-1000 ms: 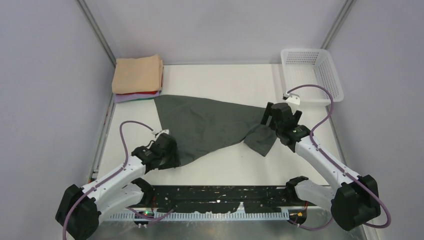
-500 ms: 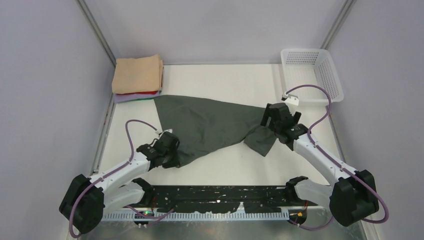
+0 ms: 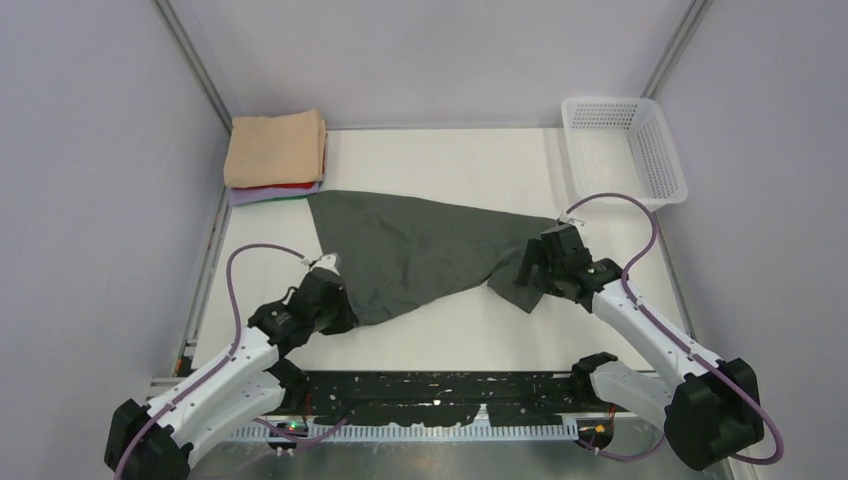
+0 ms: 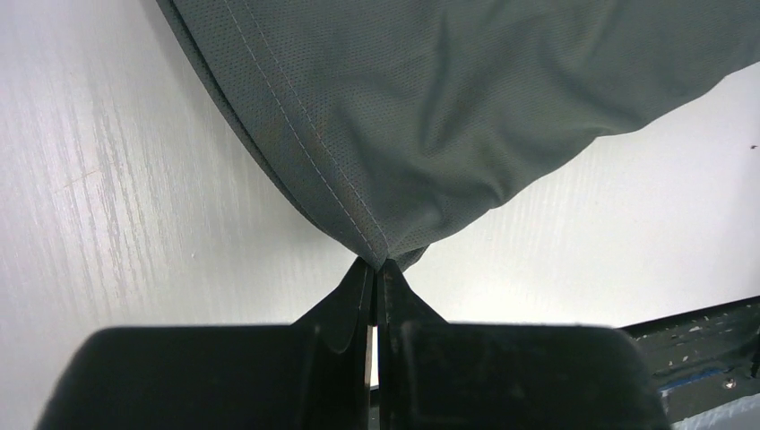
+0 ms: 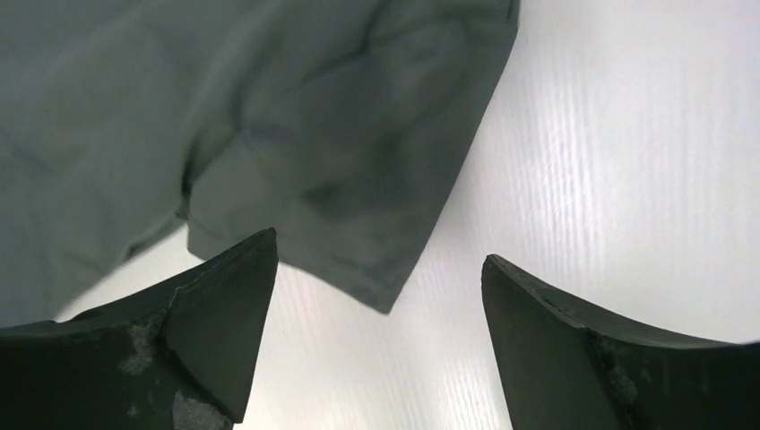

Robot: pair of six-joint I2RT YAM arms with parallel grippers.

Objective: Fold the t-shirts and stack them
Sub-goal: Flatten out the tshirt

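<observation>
One corner of the charcoal t-shirt (image 4: 448, 107) is clamped in my left hand (image 4: 376, 266) while my right hand (image 5: 378, 251) hovers spread over its sleeve (image 5: 358, 179), ready to stretch it flat.

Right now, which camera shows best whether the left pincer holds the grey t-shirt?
The left wrist view: the left pincer is shut on a hem corner of the grey t-shirt. The top view shows that grip small and partly hidden. The right wrist view shows only a sleeve.
</observation>
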